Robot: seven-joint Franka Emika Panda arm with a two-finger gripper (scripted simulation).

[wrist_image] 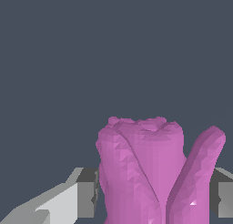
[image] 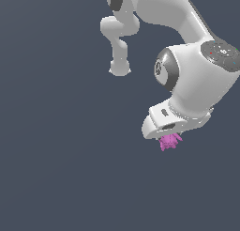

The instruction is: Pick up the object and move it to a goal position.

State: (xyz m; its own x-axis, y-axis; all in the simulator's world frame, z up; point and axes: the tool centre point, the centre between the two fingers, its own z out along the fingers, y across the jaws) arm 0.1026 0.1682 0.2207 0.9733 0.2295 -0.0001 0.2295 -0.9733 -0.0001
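Object clamped between jaws of gripper; plain dark grey-blue background all around

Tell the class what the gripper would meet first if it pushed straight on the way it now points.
The pink object itself: it already sits between the jaws of the gripper. Beyond it the wrist view shows only plain dark grey, so the way looks free, though depth there is unclear.

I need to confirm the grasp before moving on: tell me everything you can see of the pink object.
The pink object is a small, magenta, matte, faceted lump with spiky edges, about as wide as the gap between the pincer's fingers. In the wrist view it shows a rounded, lobed main body and a separate finger-like prong beside it. It sits between the grey finger pads, which flank it on both sides. In the exterior view it juts out under the white hand.
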